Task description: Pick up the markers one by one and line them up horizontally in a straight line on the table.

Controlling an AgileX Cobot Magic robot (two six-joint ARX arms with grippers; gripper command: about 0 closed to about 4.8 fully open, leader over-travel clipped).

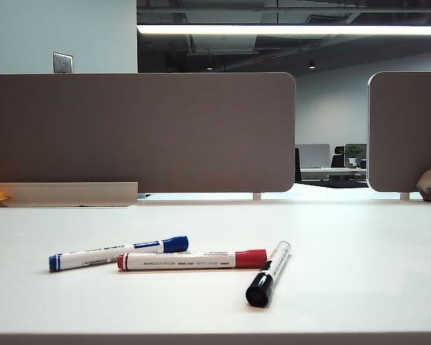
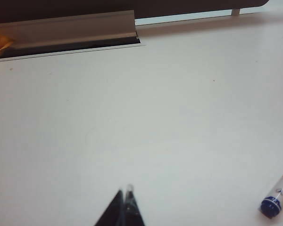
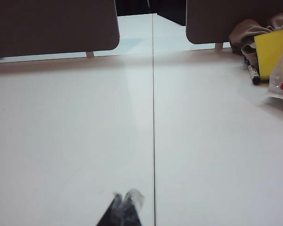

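On the near part of the white table lie the three markers, close together. Nearest the front edge is the black marker, angled with its cap toward the front. Just beside it on the left lies the red marker, almost level, its red cap close to the black marker's barrel. The blue marker lies a little behind and to the left, slightly tilted, its capped end right beside the red marker's barrel; whether they touch I cannot tell.

Neither arm shows in the exterior view. In the left wrist view the left end effector hangs over bare table with its fingers pressed together and nothing between them, and the blue marker's end shows off to one side, well apart from the tips. In the right wrist view the right end effector is likewise closed and empty, beside a thin seam in the table.

Farther back stand grey-brown divider panels, with a silvery rail at the left panel's foot and a yellow item by the right-hand panel
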